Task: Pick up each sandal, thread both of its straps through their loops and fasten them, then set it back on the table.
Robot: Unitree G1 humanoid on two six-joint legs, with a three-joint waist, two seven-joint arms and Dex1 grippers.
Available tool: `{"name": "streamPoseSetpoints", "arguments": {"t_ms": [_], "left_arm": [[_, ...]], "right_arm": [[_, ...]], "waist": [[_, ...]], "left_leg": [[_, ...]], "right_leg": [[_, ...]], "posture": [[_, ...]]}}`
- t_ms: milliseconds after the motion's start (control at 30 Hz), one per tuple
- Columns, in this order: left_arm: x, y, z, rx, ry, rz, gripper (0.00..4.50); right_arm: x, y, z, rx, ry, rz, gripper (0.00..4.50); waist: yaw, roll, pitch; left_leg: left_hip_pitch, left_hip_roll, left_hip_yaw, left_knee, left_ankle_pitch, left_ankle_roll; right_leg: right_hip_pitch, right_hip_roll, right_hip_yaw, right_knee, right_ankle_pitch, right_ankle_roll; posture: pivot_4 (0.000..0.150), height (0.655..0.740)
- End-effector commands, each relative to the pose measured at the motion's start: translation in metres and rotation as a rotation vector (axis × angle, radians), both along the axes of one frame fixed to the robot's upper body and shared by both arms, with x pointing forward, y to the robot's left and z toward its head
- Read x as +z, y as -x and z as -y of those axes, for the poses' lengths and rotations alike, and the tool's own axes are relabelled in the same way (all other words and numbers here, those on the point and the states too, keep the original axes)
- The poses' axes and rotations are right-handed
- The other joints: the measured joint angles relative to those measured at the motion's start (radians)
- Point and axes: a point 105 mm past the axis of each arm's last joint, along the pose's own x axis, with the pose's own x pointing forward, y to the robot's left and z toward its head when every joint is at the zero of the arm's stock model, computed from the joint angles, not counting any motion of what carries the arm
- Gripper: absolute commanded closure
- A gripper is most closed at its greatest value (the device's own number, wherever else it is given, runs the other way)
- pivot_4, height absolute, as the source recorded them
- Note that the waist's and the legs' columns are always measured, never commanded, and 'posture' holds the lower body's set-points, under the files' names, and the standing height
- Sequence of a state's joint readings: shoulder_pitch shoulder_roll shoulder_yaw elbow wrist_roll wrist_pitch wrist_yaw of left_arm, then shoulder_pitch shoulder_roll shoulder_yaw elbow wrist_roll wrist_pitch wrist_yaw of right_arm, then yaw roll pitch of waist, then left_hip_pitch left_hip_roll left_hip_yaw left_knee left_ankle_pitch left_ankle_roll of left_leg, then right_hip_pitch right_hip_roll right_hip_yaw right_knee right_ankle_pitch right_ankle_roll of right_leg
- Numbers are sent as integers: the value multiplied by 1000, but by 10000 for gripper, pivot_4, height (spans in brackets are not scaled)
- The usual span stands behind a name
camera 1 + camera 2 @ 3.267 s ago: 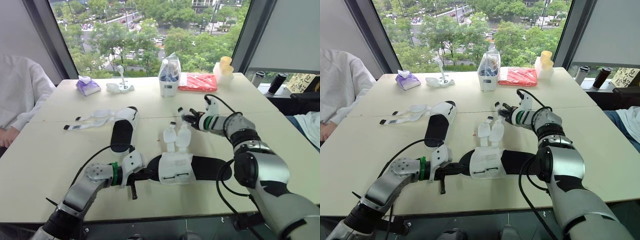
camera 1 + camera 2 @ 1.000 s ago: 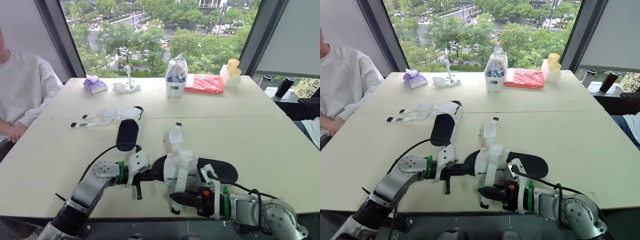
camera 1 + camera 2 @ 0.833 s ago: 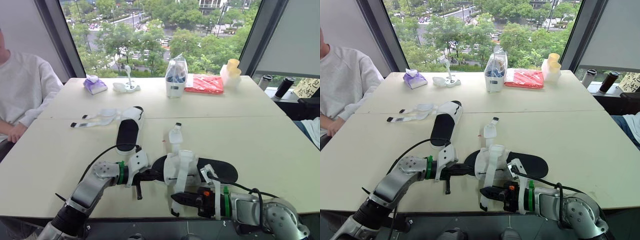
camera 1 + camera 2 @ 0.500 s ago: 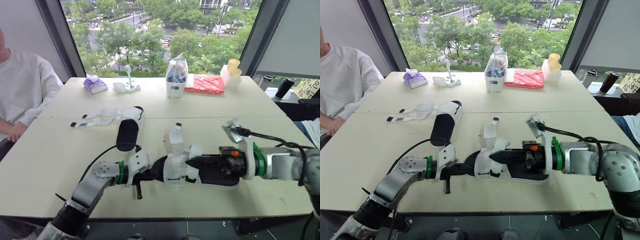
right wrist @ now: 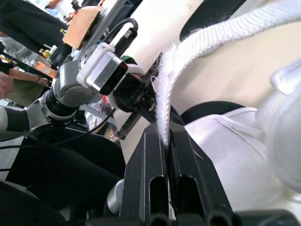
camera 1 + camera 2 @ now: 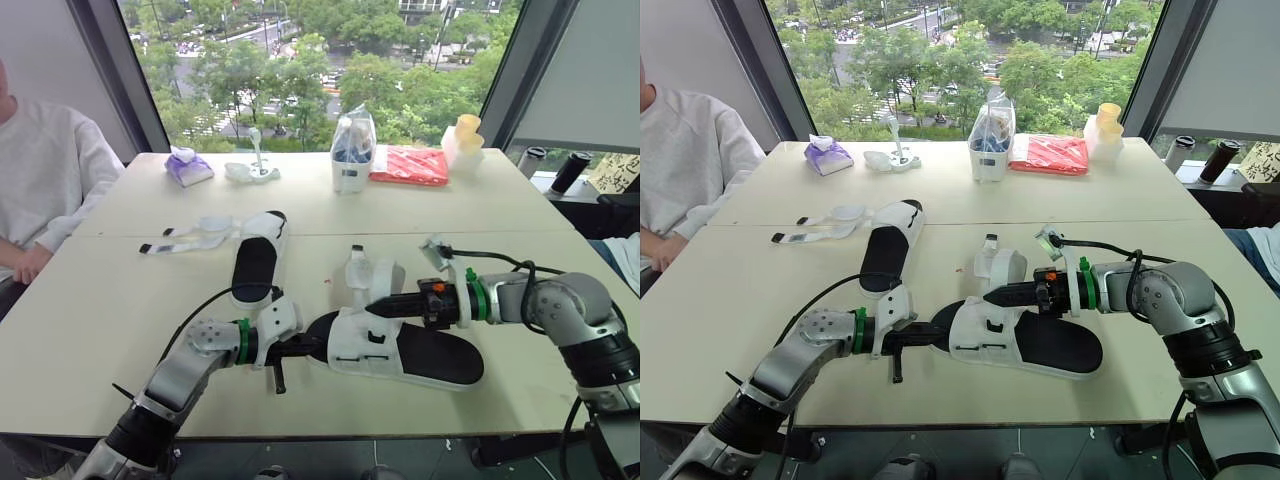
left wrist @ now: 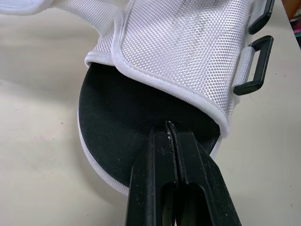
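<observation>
The near sandal (image 6: 430, 355) has a black sole and a white woven upper (image 6: 358, 346) and lies near the table's front edge. My left gripper (image 6: 305, 346) is shut on the rim of its black sole (image 7: 122, 113), with the upper's black loops (image 7: 256, 66) off to one side. My right gripper (image 6: 372, 306) reaches in from the right, just above the upper, and is shut on one white strap (image 5: 197, 47). The other strap (image 6: 357, 270) stands up beside it. A second sandal (image 6: 255, 262) lies farther left, its straps (image 6: 195, 236) spread flat on the table.
Along the far edge stand a white container (image 6: 350, 160), a red packet (image 6: 408, 166), a purple tissue pack (image 6: 188, 168), yellow cups (image 6: 463, 140) and a small white stand (image 6: 252, 172). A person in a white top (image 6: 45, 190) sits at the left.
My right gripper has swung from the table's front edge to the sandal's far right side, carrying the strap back over the upper. The left gripper keeps its hold on the sole.
</observation>
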State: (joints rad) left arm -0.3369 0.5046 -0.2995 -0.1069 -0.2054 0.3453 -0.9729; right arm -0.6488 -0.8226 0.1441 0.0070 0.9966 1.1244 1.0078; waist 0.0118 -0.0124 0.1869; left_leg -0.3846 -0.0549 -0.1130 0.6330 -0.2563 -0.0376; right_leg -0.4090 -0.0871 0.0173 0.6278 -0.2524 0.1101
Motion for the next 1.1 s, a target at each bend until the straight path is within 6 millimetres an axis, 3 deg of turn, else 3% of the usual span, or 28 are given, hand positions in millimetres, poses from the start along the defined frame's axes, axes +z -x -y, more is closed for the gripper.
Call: {"name": "streamPoseSetpoints", "arguments": {"t_ms": [33,167,400,733,1100], "left_arm": [[-12,0,-7,42,-43,-31,45000],[-14,2,-7,45,-45,-34,45000],[-17,2,-7,43,-54,-38,45000],[-19,1,-9,43,-58,-40,45000],[-21,2,-9,46,-55,-47,45000]], "right_arm": [[5,4,0,28,-22,0,44642],[8,7,-1,23,-63,-53,44642],[-11,16,-3,22,-27,-98,44642],[-29,12,-6,4,72,9,44642],[-16,13,-10,1,57,64,44642]], "waist": [[0,0,0],[0,0,0],[0,0,0],[-1,0,-1],[-5,0,0]], "left_leg": [[0,0,0,0,0,0],[0,0,0,0,0,0],[0,0,0,0,0,0],[0,0,0,0,0,0],[0,0,0,-1,0,0]], "right_leg": [[0,0,0,0,0,0],[0,0,0,0,0,0],[0,0,0,0,0,0],[0,0,0,0,0,0],[0,0,0,0,0,0]], "posture": [[1500,7400],[1500,7400],[1500,7400],[1500,7400],[1500,7400]]}}
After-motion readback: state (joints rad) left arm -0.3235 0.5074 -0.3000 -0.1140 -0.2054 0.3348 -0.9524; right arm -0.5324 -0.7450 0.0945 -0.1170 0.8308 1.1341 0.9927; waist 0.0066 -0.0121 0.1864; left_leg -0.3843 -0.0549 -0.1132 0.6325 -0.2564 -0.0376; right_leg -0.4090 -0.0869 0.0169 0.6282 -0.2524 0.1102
